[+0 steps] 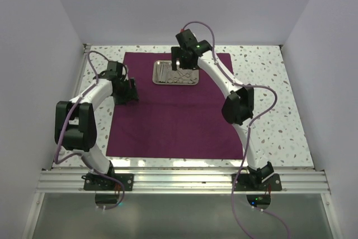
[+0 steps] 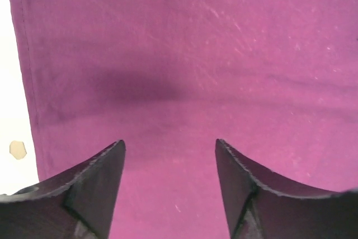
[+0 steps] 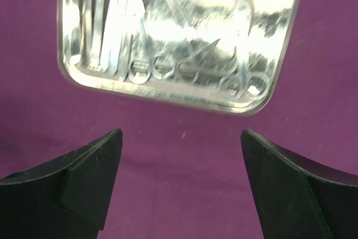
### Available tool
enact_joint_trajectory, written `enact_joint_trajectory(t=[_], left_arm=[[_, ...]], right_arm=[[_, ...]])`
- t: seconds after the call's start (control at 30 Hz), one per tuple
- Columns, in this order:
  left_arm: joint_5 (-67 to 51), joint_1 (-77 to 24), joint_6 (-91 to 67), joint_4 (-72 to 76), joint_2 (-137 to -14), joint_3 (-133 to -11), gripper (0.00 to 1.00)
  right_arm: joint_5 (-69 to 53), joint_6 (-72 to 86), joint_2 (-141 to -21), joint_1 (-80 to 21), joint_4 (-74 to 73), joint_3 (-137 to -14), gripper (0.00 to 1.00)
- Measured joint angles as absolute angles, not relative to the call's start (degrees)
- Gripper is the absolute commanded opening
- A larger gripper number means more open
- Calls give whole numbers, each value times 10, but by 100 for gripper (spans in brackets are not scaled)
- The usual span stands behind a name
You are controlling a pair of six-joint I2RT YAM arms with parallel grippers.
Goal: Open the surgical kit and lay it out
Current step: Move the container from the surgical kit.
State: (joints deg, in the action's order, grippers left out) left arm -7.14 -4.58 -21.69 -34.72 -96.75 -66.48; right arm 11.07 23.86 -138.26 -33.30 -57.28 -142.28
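Note:
The maroon cloth wrap (image 1: 173,116) lies spread flat on the table. A shiny steel tray (image 1: 175,73) with several thin silver instruments (image 1: 170,74) sits on its far part. My right gripper (image 1: 183,60) hovers just short of the tray's near side, open and empty. In the right wrist view the tray (image 3: 179,37) with scissor rings (image 3: 162,68) lies just beyond my open gripper (image 3: 182,138). My left gripper (image 1: 130,90) is open and empty over the cloth's left part. In the left wrist view only cloth (image 2: 184,71) lies between its fingers (image 2: 106,177).
The speckled white table (image 1: 268,93) surrounds the cloth. White walls close in the left, right and far sides. A metal rail (image 1: 179,180) with both arm bases runs along the near edge. The cloth's left hem (image 2: 25,71) shows in the left wrist view.

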Motion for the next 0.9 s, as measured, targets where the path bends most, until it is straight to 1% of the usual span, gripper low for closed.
enact_joint_trajectory(t=[0.03,0.1,0.17,0.23,0.27,0.3,0.33,0.37,0.4,0.43,0.67,0.77,0.9], left_arm=[[-70,-46,-213,-342,-973,-665,65],[-66,-46,-204,-337,-984,-665,61],[-61,-46,-203,-335,-997,-665,61],[-57,-46,-204,-332,-1004,-664,61],[-55,-46,-204,-329,-1006,-665,61],[-55,-46,-204,-326,-1008,-670,58],[-55,-46,-204,-326,-1014,-683,57],[-55,-46,-204,-328,-1026,-707,56],[-55,-46,-205,-334,-1045,-743,56],[-55,-46,-205,-331,-1069,-783,56],[-62,-46,-228,-322,-1263,-1075,54],[-72,-46,-242,-327,-1339,-1167,54],[-88,-49,-263,-324,-1403,-1231,54]], right_arm=[[109,240,-1390,-324,-569,-1433,89],[110,241,-1404,-307,-559,-1447,89],[110,240,-1411,-294,-556,-1446,88],[111,240,-1411,-281,-551,-1430,84],[113,240,-1411,-276,-548,-1420,82],[115,240,-1411,-271,-542,-1407,72],[117,239,-1411,-266,-539,-1396,65],[119,240,-1411,-262,-538,-1386,60],[121,241,-1413,-258,-540,-1381,53],[123,243,-1414,-255,-540,-1379,51],[125,257,-1453,-232,-535,-1420,48],[126,260,-1477,-226,-532,-1441,47],[126,265,-1507,-224,-529,-1458,40]])
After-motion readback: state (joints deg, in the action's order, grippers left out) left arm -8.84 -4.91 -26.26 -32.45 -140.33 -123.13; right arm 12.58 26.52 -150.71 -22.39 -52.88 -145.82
